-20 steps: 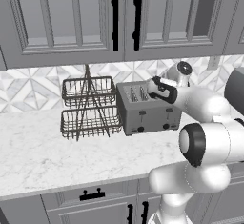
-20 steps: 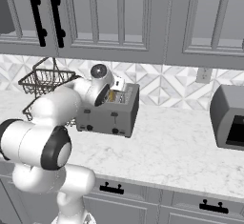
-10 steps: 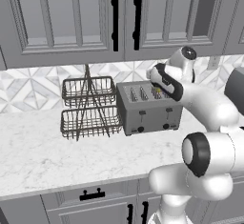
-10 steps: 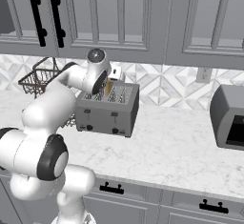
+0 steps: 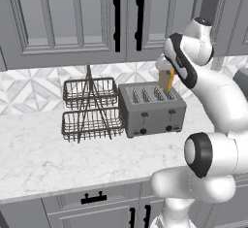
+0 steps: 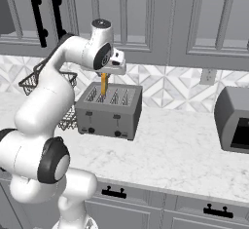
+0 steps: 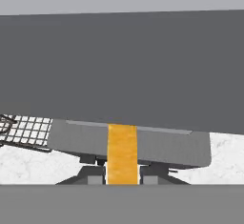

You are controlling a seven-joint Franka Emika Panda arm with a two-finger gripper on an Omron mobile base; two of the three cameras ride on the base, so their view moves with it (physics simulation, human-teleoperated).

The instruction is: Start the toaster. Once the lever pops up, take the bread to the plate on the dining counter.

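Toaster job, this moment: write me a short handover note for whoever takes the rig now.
Hand: shut on the bread, holding it upright by its top edge.
Bread: lifted clear above the toaster, over the slots at the right end as the left base view shows it; the hand view shows the slice hanging between the fingers.
Toaster: on the counter beside the wire basket rack.
Done: bread is out of the toaster and gripped.
Left: carry it to the plate on the dining counter and set it down.
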